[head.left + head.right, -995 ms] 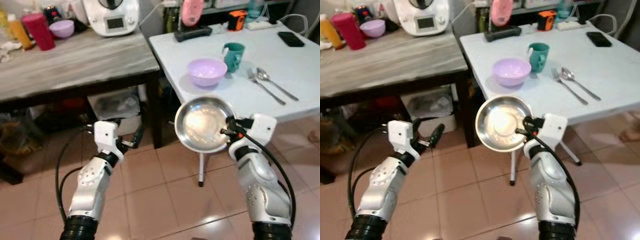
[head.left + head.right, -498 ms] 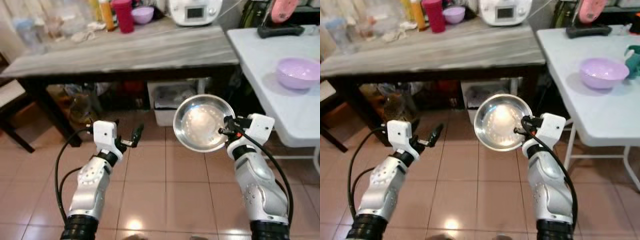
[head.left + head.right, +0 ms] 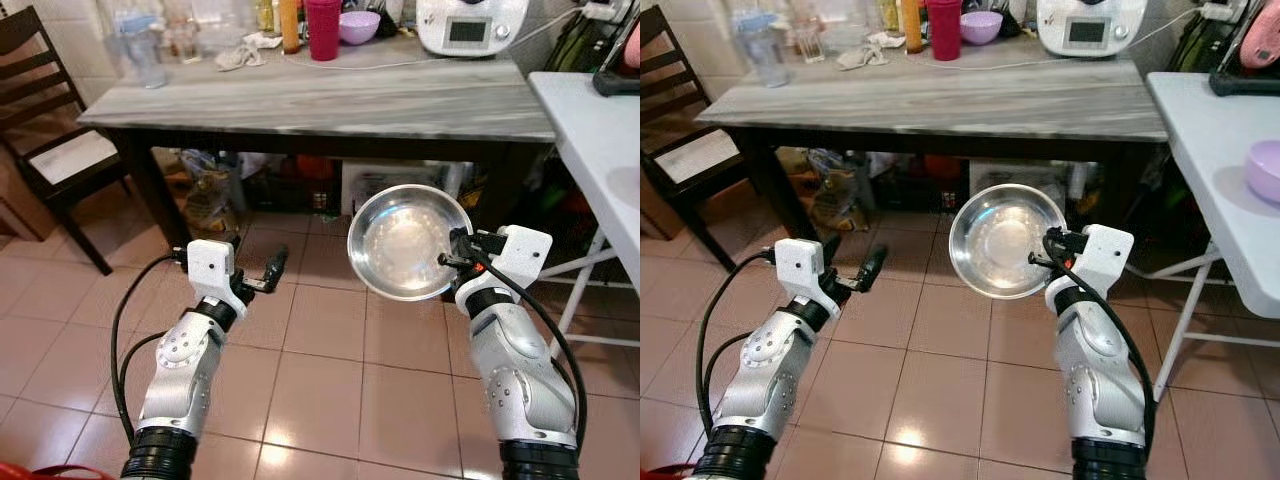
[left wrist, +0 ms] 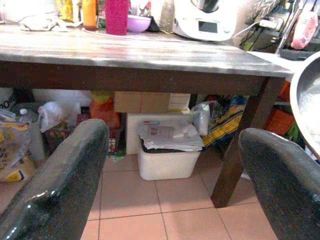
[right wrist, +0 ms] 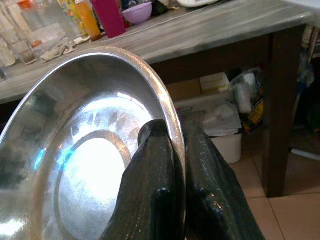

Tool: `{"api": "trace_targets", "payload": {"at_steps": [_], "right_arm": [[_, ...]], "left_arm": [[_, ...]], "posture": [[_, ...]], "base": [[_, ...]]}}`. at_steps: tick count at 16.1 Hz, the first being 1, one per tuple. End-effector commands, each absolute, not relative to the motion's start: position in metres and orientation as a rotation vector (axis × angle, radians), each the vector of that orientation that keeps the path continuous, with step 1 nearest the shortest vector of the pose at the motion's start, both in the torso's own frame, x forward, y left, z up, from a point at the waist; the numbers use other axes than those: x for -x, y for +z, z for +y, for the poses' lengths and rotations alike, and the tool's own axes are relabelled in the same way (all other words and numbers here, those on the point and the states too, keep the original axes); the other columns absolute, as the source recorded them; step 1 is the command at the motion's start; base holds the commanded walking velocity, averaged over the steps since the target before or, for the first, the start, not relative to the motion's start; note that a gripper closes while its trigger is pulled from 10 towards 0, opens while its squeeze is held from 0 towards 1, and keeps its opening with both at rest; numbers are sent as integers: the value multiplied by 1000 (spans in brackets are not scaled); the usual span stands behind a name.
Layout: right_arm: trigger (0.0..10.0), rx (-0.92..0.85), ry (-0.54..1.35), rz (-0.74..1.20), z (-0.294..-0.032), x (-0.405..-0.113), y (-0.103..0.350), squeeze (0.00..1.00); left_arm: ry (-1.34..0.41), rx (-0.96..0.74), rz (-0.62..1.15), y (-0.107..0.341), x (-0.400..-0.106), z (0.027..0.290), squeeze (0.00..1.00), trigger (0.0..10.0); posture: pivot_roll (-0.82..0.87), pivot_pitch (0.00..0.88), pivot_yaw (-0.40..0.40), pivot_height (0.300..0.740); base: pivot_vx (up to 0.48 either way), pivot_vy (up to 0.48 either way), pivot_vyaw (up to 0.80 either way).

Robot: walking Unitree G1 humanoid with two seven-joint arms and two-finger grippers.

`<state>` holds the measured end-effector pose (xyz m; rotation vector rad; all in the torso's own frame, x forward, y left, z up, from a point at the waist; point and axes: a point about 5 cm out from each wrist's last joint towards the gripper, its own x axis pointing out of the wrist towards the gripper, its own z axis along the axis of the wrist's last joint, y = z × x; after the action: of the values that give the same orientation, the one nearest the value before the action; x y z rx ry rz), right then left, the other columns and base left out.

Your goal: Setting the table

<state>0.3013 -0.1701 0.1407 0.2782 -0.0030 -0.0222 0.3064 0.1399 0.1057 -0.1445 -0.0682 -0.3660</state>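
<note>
Steel bowl (image 3: pixel 407 242): round and shiny, held up in the air over the tiled floor (image 3: pixel 330 380), its hollow tilted toward the camera; it hangs in front of the wooden table, a little above the tabletop's height.
Right gripper (image 3: pixel 447 262): its two black fingers (image 5: pixel 155 165) are pinched on the bowl's rim, one inside the bowl and one behind it; the grip is on the rim's right side as the head camera sees it.
Left gripper (image 3: pixel 272 271): empty, fingers spread wide apart, held out at about the bowl's height and to its left, well apart from it; in its wrist view the bowl's edge peeks in beside one finger.
Wooden table (image 3: pixel 330 98): grey plank top on dark legs, straight ahead of the robot.
On the wooden table: a red tumbler (image 3: pixel 323 15), a purple bowl (image 3: pixel 358 26) just beside it, an orange bottle (image 3: pixel 290 12), a crumpled cloth (image 3: pixel 246 52), clear jars (image 3: pixel 140 42) at the left end and a white kitchen machine (image 3: pixel 470 24) at the right end.
Under the table: a white bin (image 4: pixel 167 150), bags and boxes.
White table (image 3: pixel 1215 160): at the right, carrying a second purple bowl (image 3: pixel 1264 170) near its edge.
Chair (image 3: pixel 55 150): dark wood, far left, beside the wooden table.
</note>
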Motion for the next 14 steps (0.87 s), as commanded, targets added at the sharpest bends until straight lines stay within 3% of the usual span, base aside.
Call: {"api": "trace_targets", "payload": {"at_steps": [1,14], "right_arm": [[10000,-272,-25,-26,-171,-303,146,0],[10000,-266,-41,-54,-173,-305,150,0]], "left_arm": [[-366,141,-84,109,-307,141,0,10000],[-396,158,-89,109,-306,137,0,10000]], "posture": [[-224,59,40,740],[-225,57,43,740]], "base": [[352,0,0],[462,0,0]]}}
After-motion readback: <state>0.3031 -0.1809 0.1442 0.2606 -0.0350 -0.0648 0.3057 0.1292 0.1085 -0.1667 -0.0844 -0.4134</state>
